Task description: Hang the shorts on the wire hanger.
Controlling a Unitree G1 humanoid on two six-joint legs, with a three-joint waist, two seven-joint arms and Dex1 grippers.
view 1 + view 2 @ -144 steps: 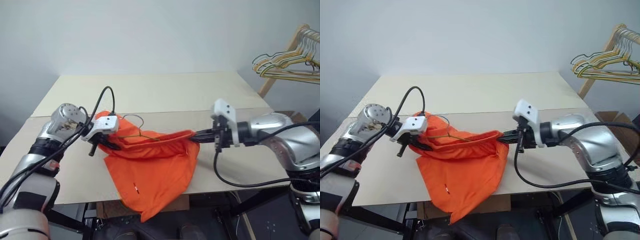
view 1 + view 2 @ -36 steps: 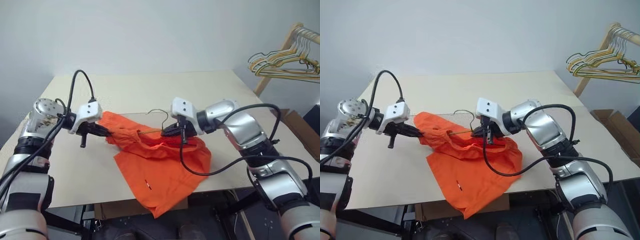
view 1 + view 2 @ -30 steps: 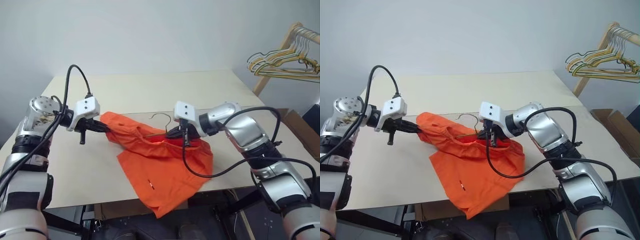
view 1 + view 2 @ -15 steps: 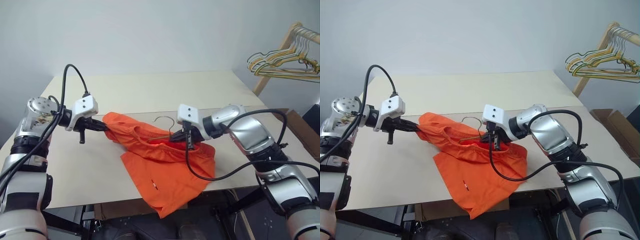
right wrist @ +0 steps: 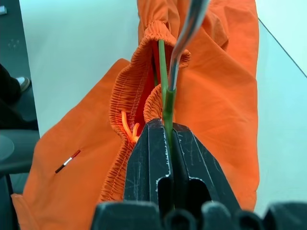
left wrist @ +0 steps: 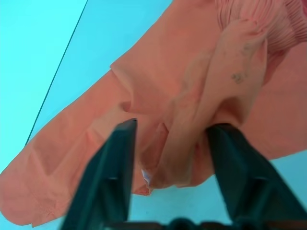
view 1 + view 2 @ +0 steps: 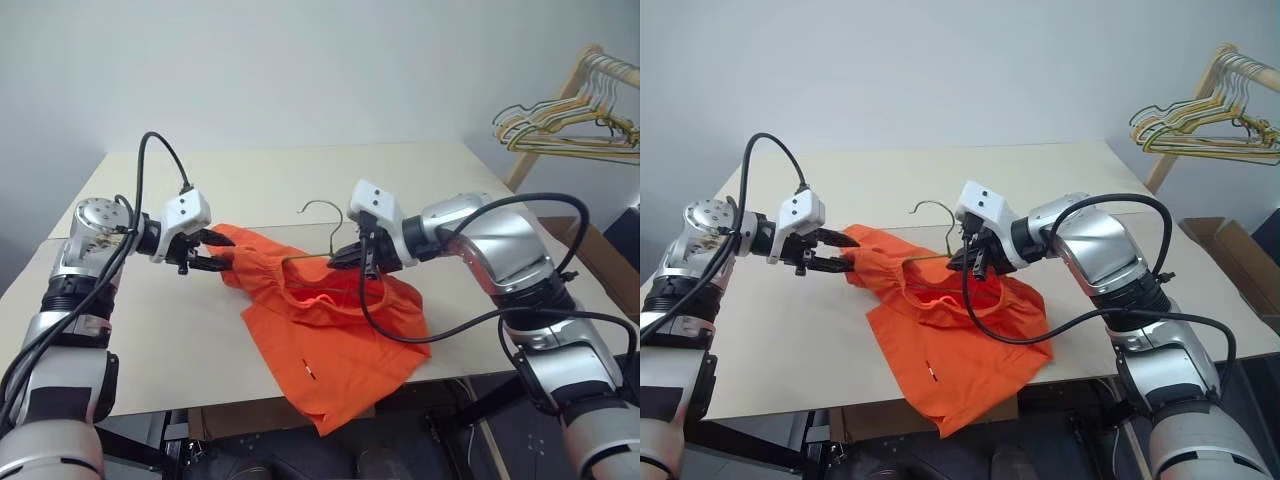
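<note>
2 tools work mid-desk (image 7: pixel 300 190): the right tool (image 7: pixel 962 260) clamps the wire hanger (image 7: pixel 322 215), threaded through the shorts (image 7: pixel 330 330); the left tool (image 7: pixel 208 252) gapes around a fold of cloth. Unheld, the fabric could slide off.

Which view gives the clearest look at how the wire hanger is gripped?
The right wrist view: the wire hanger runs straight down between the shut jaws of the right gripper, with the shorts waistband gathered around it. The head views show its hook above the fabric. The left wrist view shows fabric between open jaws.
</note>
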